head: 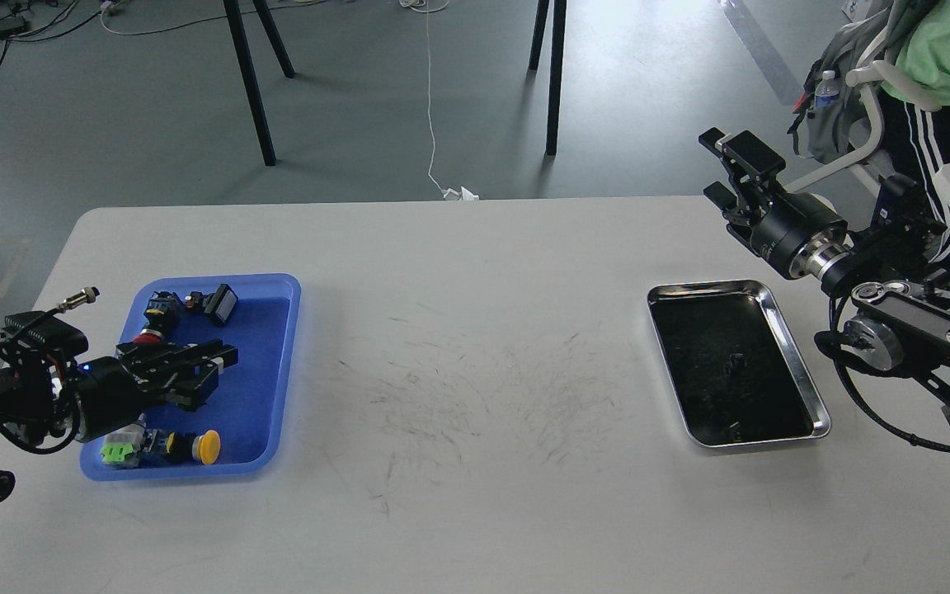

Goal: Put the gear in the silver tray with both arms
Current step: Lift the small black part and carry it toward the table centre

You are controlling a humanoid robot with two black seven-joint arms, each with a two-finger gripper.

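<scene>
Left black 2-finger gripper (209, 370) hovers over the blue plastic tray (277, 363) at the frame's lower left; whether it grasps anything cannot be told. Below it in that tray lies a yellow-capped push button (207, 445). Right black gripper (726, 169), fingers spread and empty, is raised at the upper right, beyond the shiny rectangular silver tray (797, 363), which sits on the white table (475, 330) at right.

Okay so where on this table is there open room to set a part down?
The widest free patch is the scuffed tabletop between the blue tray and the silver tray. The silver tray's dark bottom looks nearly bare. The blue tray is crowded, with the left gripper above it.
</scene>
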